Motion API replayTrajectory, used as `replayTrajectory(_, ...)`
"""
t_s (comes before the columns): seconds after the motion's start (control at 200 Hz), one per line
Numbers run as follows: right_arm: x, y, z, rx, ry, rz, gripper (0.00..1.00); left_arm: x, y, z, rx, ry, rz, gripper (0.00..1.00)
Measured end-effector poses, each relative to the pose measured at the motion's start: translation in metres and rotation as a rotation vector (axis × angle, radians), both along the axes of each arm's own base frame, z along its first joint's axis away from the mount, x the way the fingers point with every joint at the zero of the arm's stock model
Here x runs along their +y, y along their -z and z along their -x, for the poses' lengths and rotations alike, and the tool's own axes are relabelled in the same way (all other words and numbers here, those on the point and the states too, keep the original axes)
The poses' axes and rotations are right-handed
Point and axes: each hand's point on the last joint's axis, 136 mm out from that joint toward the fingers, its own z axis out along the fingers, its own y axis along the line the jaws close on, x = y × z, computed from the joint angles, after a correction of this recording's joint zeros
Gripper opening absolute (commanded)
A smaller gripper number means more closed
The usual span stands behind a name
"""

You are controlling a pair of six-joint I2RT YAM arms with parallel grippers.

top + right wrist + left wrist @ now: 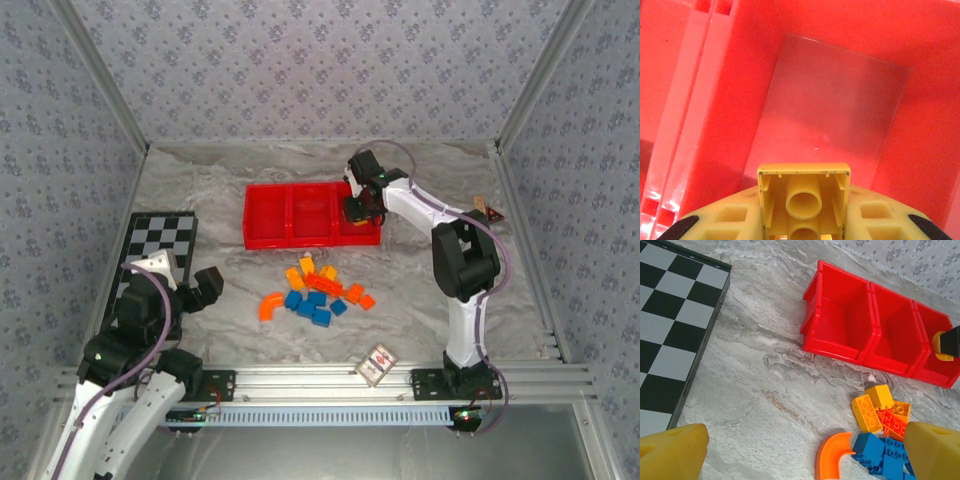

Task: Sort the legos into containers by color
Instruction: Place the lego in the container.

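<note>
The red tray [268, 215] has three compartments side by side. My right gripper [357, 210] hangs over the rightmost compartment [835, 100], shut on a yellow brick [804, 200] whose hollow underside faces the wrist camera. The compartment floor below it is bare. The other legos [318, 290] lie in a heap in front of the tray: blue bricks [875, 450], yellow bricks [872, 407], orange-red ones and a curved orange arch [832, 455]. My left gripper [195, 285] stands open at the left, well apart from the heap, its yellow fingertips [672, 452] wide apart over bare table.
A black-and-white checkerboard [160, 240] lies at the far left. A small patterned red-and-white card [377, 365] rests near the front rail. Patterned walls close in the table on three sides.
</note>
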Motion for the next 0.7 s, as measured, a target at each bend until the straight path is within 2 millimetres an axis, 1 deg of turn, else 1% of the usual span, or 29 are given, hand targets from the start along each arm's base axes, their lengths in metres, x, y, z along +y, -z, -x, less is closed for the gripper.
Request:
replayTrajectory(0.045,0.0,-0.0003,-0.0006,-0.002,0.001,-0.001,0.35,-0.0008,0.0013,-0.0005,0.007,0.003,-0.004,1.0)
replayTrajectory(0.42,-0.002,-0.0016,-0.0037,-0.007,0.02,-0.01,0.4,-0.0016,0.0067,-0.0037,0.034,0.001,-0.021,1.0)
replayTrajectory(0.585,-0.0019,-0.0021,-0.0036,-0.006,0.025,-0.012,0.45,-0.0016,0.0067,-0.0037,0.034,0.001,-0.021,1.0)
replayTrajectory(0.7,-0.0019,-0.0026,-0.0037,-0.007,0.026,-0.014,0.46,-0.0018,0.0066,-0.0037,0.034,0.002,-0.021,1.0)
